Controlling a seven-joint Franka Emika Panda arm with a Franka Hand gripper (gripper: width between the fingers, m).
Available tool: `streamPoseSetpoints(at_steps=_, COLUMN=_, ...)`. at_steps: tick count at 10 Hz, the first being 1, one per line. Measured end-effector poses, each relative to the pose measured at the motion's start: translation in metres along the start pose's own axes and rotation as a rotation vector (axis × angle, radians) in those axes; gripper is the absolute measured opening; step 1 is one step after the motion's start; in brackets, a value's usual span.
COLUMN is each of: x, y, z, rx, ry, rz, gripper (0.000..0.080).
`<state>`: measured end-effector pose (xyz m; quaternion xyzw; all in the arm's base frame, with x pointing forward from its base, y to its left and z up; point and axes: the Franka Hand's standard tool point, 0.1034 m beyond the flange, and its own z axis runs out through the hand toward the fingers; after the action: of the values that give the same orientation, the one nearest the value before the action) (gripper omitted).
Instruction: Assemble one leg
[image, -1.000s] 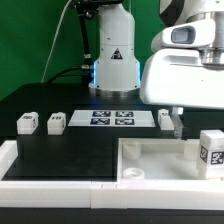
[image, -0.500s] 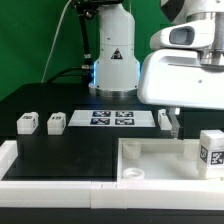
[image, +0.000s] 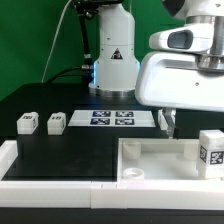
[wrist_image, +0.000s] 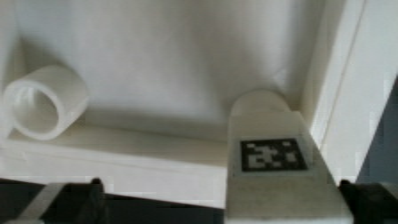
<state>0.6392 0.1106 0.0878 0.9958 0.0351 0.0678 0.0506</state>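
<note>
In the wrist view a white leg (wrist_image: 270, 150) with a black-and-white tag lies between my gripper's (wrist_image: 222, 197) dark fingertips (wrist_image: 80, 200), nearer one of them. The jaws stand wide apart and one finger touches the leg. In the exterior view the gripper (image: 170, 122) hangs at the tabletop's (image: 150, 165) far edge, partly hiding a leg (image: 163, 117) behind it. Two more legs (image: 27, 122) (image: 56, 122) lie at the exterior view's left. Another leg (image: 211, 152) stands upright at the right.
The marker board (image: 112, 118) lies in front of the robot base (image: 113, 60). A round corner socket (wrist_image: 45, 100) of the tabletop shows in the wrist view. A raised white rim (image: 10, 160) borders the black table at the front left.
The arm has shifted slightly toward the exterior view's left. The upright leg has turned slightly; the other legs and the tabletop have not moved.
</note>
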Motion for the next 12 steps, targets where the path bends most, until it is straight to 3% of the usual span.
streamPoseSetpoints(at_steps=4, x=0.0044, y=-0.0085, z=-0.0017, rx=0.007, ry=0.009, rz=-0.007, gripper=0.0648)
streamPoseSetpoints(at_steps=7, x=0.0045, y=-0.0075, z=-0.0016, rx=0.007, ry=0.009, rz=-0.005, gripper=0.0289)
streamPoseSetpoints(at_steps=10, x=0.0042, y=-0.0064, z=-0.0014, rx=0.008, ry=0.008, rz=0.102, gripper=0.0291)
streamPoseSetpoints(at_steps=12, x=0.0022, y=-0.0032, z=-0.0015, rx=0.008, ry=-0.014, rz=0.397, gripper=0.0291)
